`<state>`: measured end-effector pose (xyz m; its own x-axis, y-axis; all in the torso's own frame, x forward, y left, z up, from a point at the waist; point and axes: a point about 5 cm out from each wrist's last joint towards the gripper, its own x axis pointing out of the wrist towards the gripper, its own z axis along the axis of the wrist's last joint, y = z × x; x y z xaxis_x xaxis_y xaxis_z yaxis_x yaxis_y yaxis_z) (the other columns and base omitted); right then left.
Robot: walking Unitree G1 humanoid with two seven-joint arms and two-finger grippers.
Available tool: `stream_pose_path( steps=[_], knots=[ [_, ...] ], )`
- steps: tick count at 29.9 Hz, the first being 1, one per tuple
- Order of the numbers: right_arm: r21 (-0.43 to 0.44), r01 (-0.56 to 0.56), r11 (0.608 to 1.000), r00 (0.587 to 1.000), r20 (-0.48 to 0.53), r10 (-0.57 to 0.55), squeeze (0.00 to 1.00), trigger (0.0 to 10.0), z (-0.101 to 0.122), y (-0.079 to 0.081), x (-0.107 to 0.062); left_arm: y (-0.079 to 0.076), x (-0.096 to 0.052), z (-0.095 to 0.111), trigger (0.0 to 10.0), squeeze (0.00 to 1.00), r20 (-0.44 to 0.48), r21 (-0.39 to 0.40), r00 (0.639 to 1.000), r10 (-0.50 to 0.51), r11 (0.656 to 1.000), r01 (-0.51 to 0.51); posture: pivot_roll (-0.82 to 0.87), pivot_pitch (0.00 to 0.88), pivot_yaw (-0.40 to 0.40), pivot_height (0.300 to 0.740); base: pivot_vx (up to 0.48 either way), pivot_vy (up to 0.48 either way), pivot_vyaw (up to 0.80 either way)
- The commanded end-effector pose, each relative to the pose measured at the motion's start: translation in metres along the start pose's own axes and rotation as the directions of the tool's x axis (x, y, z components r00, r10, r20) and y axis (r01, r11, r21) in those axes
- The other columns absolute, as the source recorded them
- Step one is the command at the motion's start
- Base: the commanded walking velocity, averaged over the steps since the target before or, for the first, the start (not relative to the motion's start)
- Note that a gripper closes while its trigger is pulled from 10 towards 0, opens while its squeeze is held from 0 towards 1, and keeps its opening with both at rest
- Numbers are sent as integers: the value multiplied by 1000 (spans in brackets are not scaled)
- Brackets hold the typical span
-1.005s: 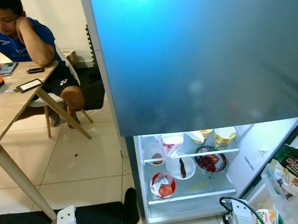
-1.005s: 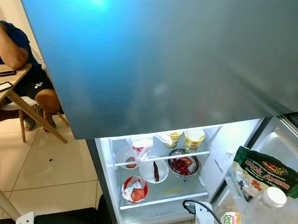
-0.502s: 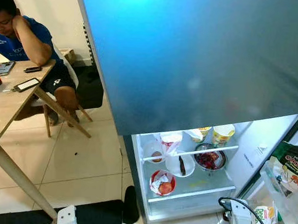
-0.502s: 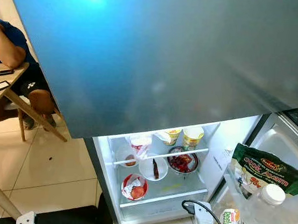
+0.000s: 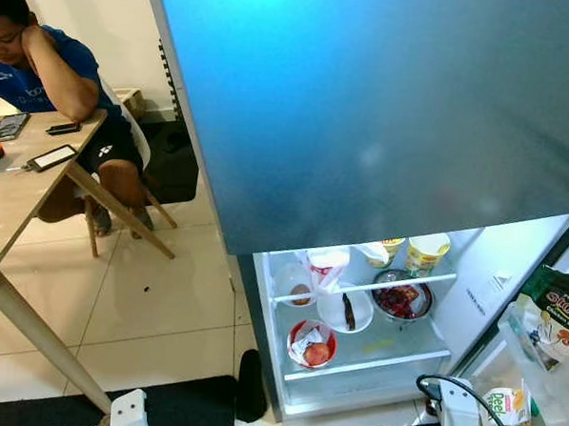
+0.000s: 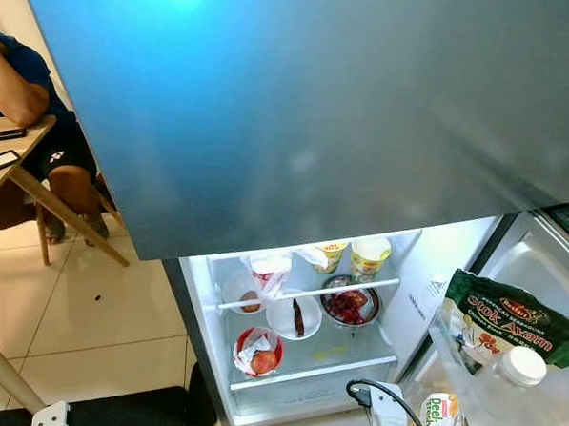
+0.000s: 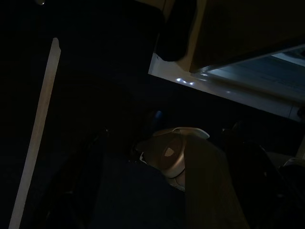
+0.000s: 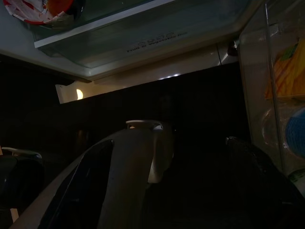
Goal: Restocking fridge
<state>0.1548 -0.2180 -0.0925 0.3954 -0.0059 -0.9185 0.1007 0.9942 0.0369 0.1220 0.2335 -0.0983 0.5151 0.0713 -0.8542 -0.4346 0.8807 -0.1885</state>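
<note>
The right arm (image 5: 457,418) hangs low just before the open fridge (image 5: 356,312); whether either gripper is spread or pressed together cannot be told. Inside the fridge, behind its shelf rail, stand a bowl of red food (image 5: 401,302), a white plate (image 5: 344,313) and two yellow tubs (image 5: 426,253); below sits a red bowl (image 5: 311,346). A green snack bag (image 6: 508,325) sits in the door bin beside the fridge. A person (image 5: 53,77) sits at a table (image 5: 18,199) well apart from it.

The left wrist view is dark, with the fridge's lit lower edge (image 7: 248,78). The right wrist view shows the fridge's drawer front (image 8: 143,38).
</note>
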Motion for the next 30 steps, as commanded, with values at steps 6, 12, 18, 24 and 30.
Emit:
stream_pose_path(
  steps=[6,12,18,24,30],
  knots=[
    [2,-9,1000,1000,0,9,0,10000,2,3,1,-2,0,-4,10000,0,-13,7,1000,-7,1000,7,-39,0,19,740,-326,0,0],
    [0,-11,1000,1000,-2,11,0,10000,2,4,1,-3,0,-4,10000,0,-13,4,1000,-8,1000,9,-39,0,19,740,-326,0,0],
    [-1,-12,1000,1000,-3,12,0,10000,2,4,1,-4,0,-5,10000,0,-12,-4,1000,-12,1000,12,-34,0,11,740,-334,0,0],
    [0,-12,1000,1000,-3,12,0,10000,2,4,1,-5,1,-5,10000,0,-11,-7,1000,-12,1000,12,-35,0,12,740,-345,0,0],
    [0,-15,1000,1000,-4,14,0,10000,2,4,1,-6,1,-5,10000,0,-12,-10,1000,-13,1000,13,-32,0,10,740,-347,0,0]
  ],
)
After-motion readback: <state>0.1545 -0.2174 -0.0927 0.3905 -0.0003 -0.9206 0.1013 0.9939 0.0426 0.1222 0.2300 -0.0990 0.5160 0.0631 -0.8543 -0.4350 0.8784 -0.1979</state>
